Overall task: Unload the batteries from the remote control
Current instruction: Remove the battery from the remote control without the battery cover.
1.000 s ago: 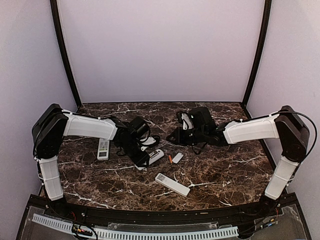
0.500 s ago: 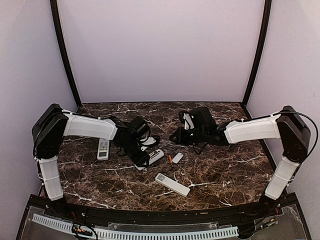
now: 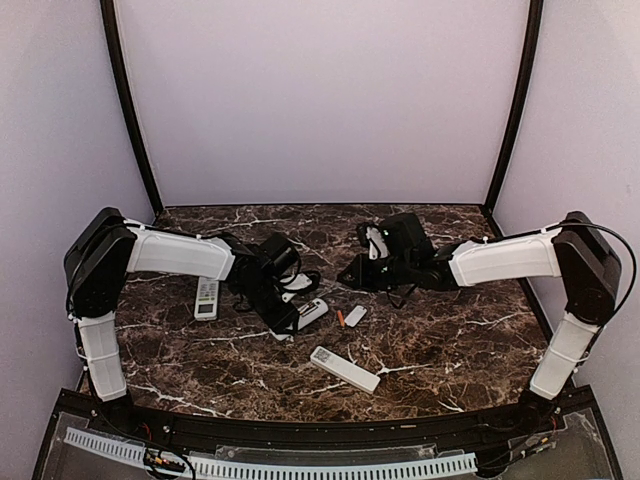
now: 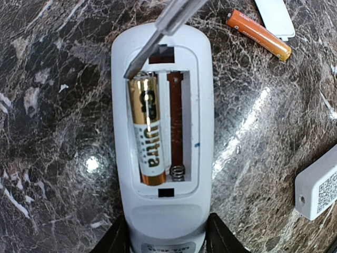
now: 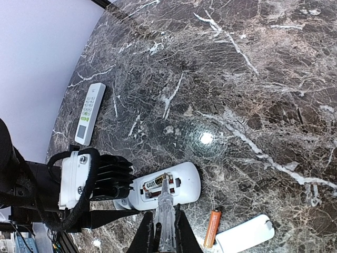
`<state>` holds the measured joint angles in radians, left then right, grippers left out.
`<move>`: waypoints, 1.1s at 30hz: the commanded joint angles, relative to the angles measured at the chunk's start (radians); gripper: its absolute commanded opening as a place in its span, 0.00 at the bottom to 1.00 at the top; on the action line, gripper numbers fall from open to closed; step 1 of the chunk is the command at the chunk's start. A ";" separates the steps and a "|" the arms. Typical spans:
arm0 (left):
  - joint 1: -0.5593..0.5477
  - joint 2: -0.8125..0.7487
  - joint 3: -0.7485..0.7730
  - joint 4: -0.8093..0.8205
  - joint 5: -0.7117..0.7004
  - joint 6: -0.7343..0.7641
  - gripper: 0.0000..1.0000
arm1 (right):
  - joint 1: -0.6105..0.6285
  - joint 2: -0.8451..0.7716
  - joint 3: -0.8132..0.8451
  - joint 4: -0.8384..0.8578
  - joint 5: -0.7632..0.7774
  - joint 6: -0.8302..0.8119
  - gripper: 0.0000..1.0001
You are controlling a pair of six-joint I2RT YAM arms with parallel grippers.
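So, left gripper [image 4: 166, 238] was clamped on the bottom end of the remote control [image 4: 163, 208], 1 finger on each side. Remote lay back-up on the marble table [image 4: 52, 158] with its battery bay uncovered. Right gripper [image 5: 165, 234] was closed on a slim tool [image 4: 167, 23], shaft pinched between its 2 fingers. Tool tip sat inside the bay, touching the top end of the seated battery [image 4: 145, 129]. That gold-and-white cell was in the left slot of 2; the right slot held only its contact strip and spring. Loose battery [image 4: 259, 35], orange, lay on the table near the remote's top right corner, just beside the white cover plate [image 4: 275, 16]; couldn't tell if those 2 touched. 2nd white remote [image 3: 345, 368] lay nearer the arm bases, apart from the held one. 3rd remote [image 5: 89, 112] lay face-up on the left side of the table, beside the left arm, well apart from the rest.
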<state>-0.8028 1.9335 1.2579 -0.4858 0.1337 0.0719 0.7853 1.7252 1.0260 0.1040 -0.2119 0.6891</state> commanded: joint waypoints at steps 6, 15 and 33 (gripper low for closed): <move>-0.030 0.063 -0.019 -0.074 0.043 0.011 0.29 | 0.008 -0.029 -0.020 0.013 -0.106 0.031 0.00; -0.030 0.066 -0.017 -0.077 0.041 0.009 0.29 | 0.017 -0.076 -0.056 0.029 -0.133 0.056 0.00; -0.031 0.067 -0.015 -0.079 0.038 0.009 0.29 | 0.043 -0.168 -0.146 -0.074 -0.095 0.080 0.00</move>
<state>-0.8082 1.9396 1.2682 -0.4965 0.1207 0.0719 0.8177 1.6081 0.9131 0.0853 -0.3355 0.7586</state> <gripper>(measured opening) 0.463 0.093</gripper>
